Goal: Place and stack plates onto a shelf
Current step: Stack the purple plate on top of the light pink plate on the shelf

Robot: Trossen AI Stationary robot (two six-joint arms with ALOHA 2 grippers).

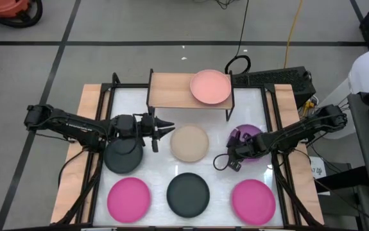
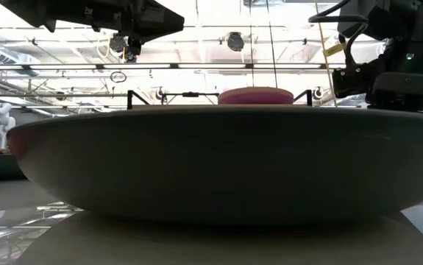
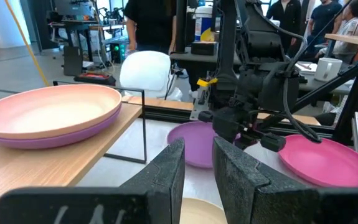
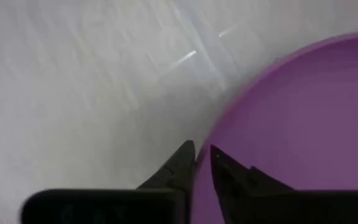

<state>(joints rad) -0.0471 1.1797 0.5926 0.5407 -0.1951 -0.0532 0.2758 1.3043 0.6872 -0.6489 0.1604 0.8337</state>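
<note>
White tabletop [image 1: 158, 167]: matte purple plate [image 1: 251, 136], seemingly claw-pinched [image 1: 235, 151].

Left arm: reaches in from the left side, stretched level across the surface toward its middle.
Left tool [image 1: 165, 126]: raised off the surface, fingers [image 3: 166, 171] nearly together with a narrow gap, holding nothing.
Right arm: comes in from the right side, angled down.
Right tool [image 1: 234, 158]: low at the surface, fingers [image 4: 182, 163] pinched on a rim.
</note>
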